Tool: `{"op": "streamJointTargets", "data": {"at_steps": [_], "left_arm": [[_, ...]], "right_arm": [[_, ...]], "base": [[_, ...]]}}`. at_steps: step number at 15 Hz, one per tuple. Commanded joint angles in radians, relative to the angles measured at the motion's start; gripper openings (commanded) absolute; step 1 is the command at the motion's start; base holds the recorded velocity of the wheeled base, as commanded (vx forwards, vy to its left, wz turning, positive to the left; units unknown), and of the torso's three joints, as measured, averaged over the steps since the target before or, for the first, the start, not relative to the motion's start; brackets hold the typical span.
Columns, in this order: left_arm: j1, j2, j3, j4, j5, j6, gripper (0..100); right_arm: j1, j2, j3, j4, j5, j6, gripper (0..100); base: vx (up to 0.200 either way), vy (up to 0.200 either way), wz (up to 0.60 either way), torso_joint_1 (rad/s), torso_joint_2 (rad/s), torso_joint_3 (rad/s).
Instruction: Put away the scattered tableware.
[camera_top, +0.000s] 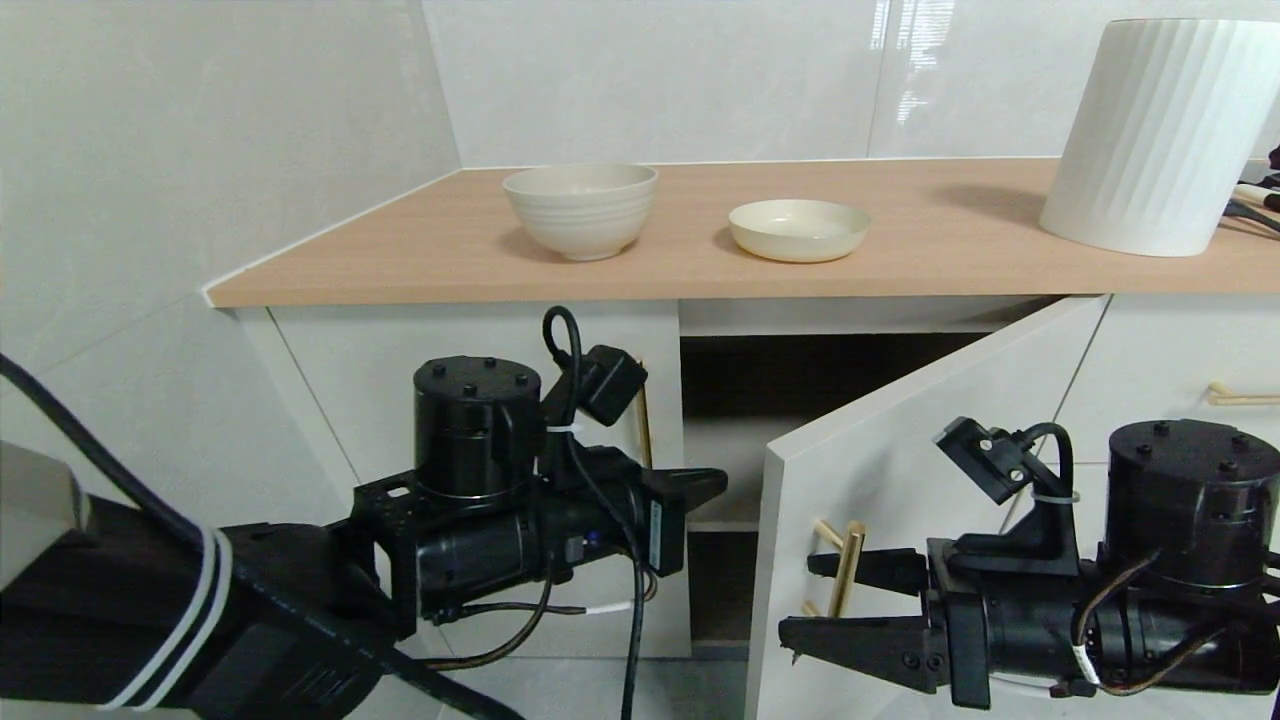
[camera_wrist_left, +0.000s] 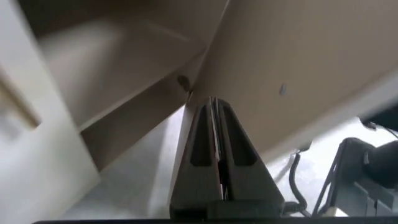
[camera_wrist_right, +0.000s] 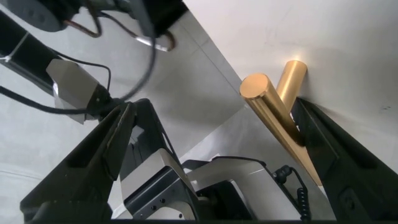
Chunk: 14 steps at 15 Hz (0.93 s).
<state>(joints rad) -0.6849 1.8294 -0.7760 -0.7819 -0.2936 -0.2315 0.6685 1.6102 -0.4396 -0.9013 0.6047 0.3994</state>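
1. Where the wooden counter is seen in the head view, a cream bowl is found towards its left end. A shallow cream dish is set near it on the right, not touching it, and a tall white ribbed container is placed well to the right. Below the counter, a cabinet door is swung open towards the near side. The left gripper is held low before the closed left door. The right gripper is placed at the open door's gold handle.
2. In the left wrist view, the left gripper is seen with its jaws pressed together and nothing held between them. The open door's inner face is seen beyond them.
3. In the right wrist view, the right gripper is seen with its jaws spread wide. The gold handle is placed between them, close against one finger, and is not clamped.
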Motion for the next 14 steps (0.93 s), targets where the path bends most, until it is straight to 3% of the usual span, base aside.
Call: {"op": "streamJointTargets", "data": {"at_steps": [1,7,10,14], "left_arm": [[-0.016,0.076,-0.054,-0.002,0.001,0.000,0],[-0.031,0.134,-0.092,-0.026,0.005,-0.017,0],[-0.073,0.136,-0.109,-0.026,0.068,-0.020,0],[-0.087,0.128,-0.106,-0.026,0.088,-0.022,0]], "right_arm": [[-0.001,0.008,0.001,-0.001,-0.002,-0.001,100],[-0.015,0.013,-0.001,-0.001,-0.009,-0.002,100],[-0.041,0.011,-0.002,-0.001,-0.026,-0.004,100],[-0.124,0.010,-0.013,-0.001,-0.026,-0.037,100]], "base": [[0.000,0.000,0.00,0.000,0.00,0.000],[0.000,0.000,0.00,0.000,0.00,0.000],[0.000,0.000,0.00,0.000,0.00,0.000],[0.000,0.000,0.00,0.000,0.00,0.000]]}}
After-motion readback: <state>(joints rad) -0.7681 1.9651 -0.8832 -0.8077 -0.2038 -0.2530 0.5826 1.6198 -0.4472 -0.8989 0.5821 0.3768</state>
